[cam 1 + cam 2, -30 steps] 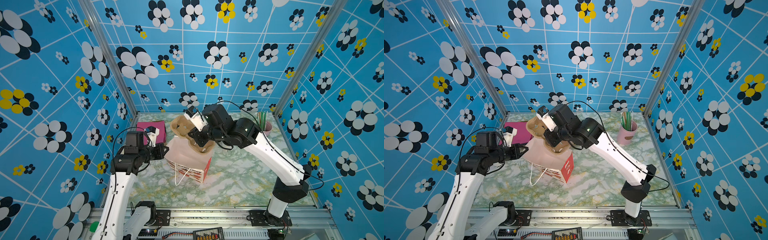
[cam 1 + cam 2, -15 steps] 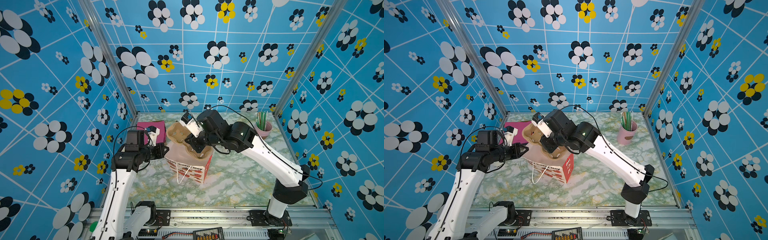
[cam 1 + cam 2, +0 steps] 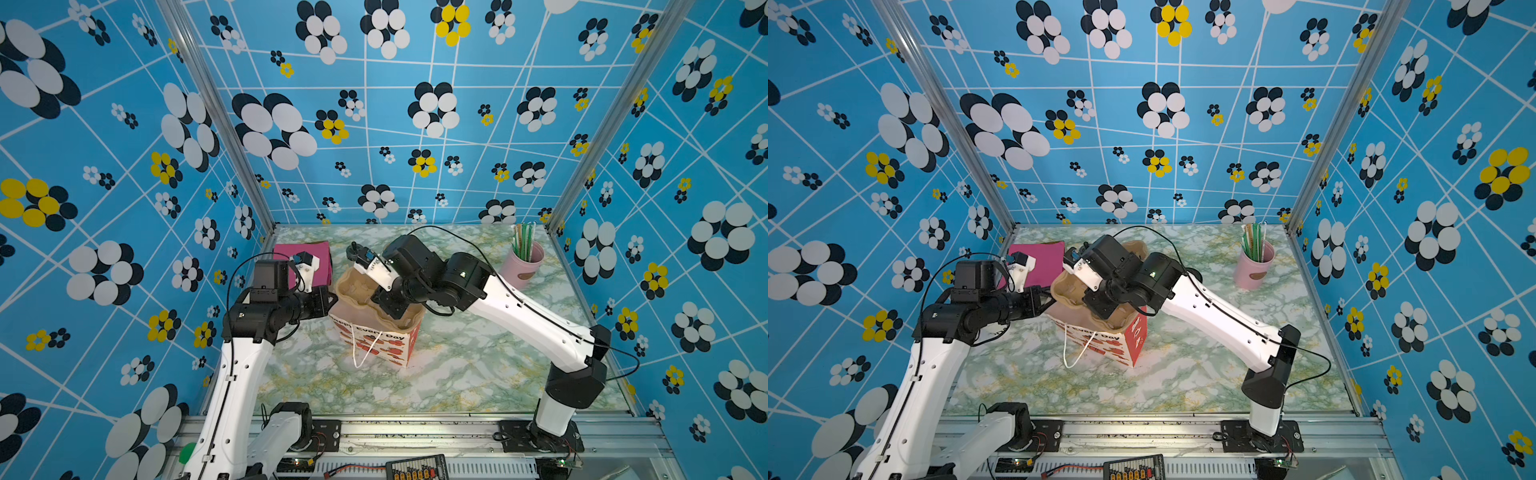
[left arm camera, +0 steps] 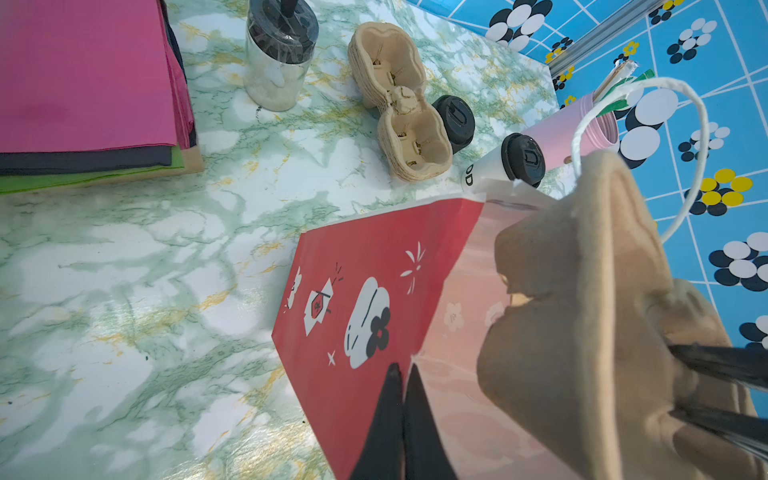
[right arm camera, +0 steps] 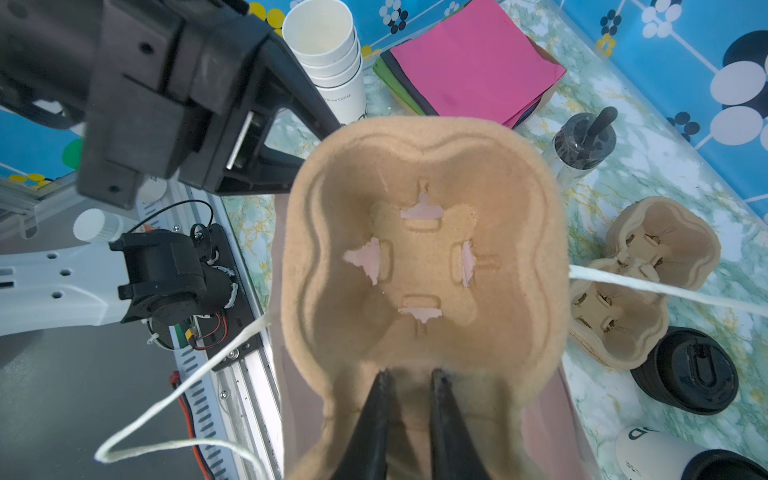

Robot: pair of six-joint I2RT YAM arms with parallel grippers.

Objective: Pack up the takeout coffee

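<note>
The left pincer (image 4: 402,374) is clenched on the paper bag (image 3: 376,345), pinching the thin top edge at the bag's 9 o'clock corner. That pinch is all that holds the mouth open. A hard downward shove could tear the paper or pull it free, and the bag would then sag or tip toward 3 o'clock.

Over the mouth sits the pulp cup carrier (image 5: 424,166), tilted, with its lobes spreading about as wide as the opening. A lobe may catch on the rim and jam instead of sliding in. The white string handle (image 5: 187,390) loops loosely past the carrier and could be dragged under it.

The right pincer (image 5: 409,374) reaches in from 3 o'clock and is grasping the carrier by its narrow waist. So small a hold may let the carrier pivot if one side snags.

The takeout coffee (image 4: 494,166) is not yet packed. It stands on the table outside the bag, between the bag and the pink straw holder (image 3: 524,264), towards the bag's 2 o'clock, near the stack of black lids (image 5: 685,374). It is upright. Both top views hide it beneath the right arm, so that arm could knock it over if it dips or swings.
</note>
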